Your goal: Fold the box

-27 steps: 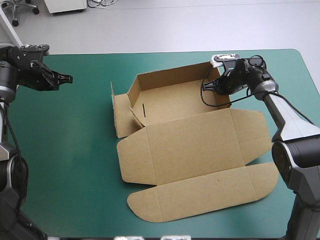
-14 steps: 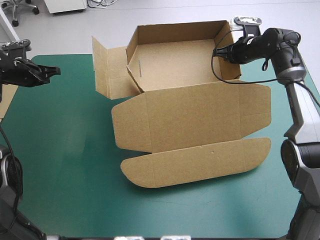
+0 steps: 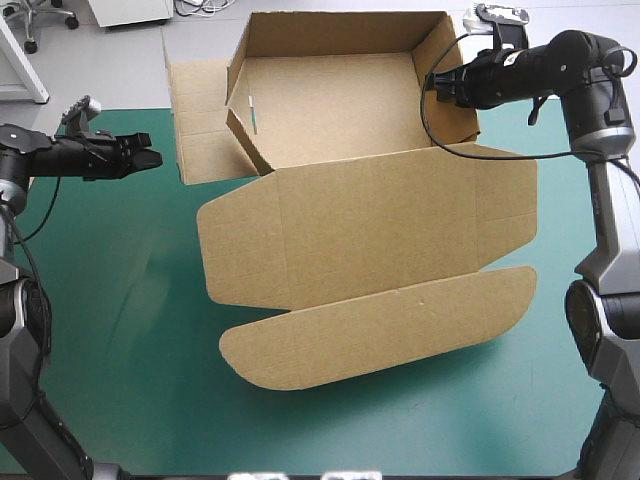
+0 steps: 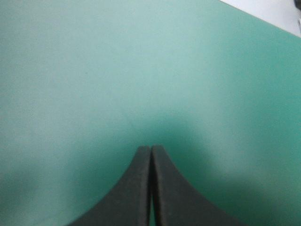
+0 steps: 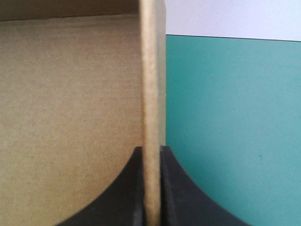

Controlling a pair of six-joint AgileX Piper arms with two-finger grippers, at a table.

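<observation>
The brown box was an open tray with its walls raised, held over the far part of the counter. In the high view its upper rim reached past the counter's far edge. Its lid spread flat from the tray's near wall toward the robot and ended in a rounded tuck flap. Whether that flap rested on the teal-green cover could not be told. A loose side flap stood out from the tray's left wall.

The right hand gripped the top of the tray's right wall. In the right wrist view its black fingers were all but closed, with the board's edge between them, the tray's inside to one side and the cover to the other.

The left hand hung well to the left of the box, touching nothing and pointing toward the side flap. Its fingers were pressed together in one pointed arch above bare cover.
</observation>
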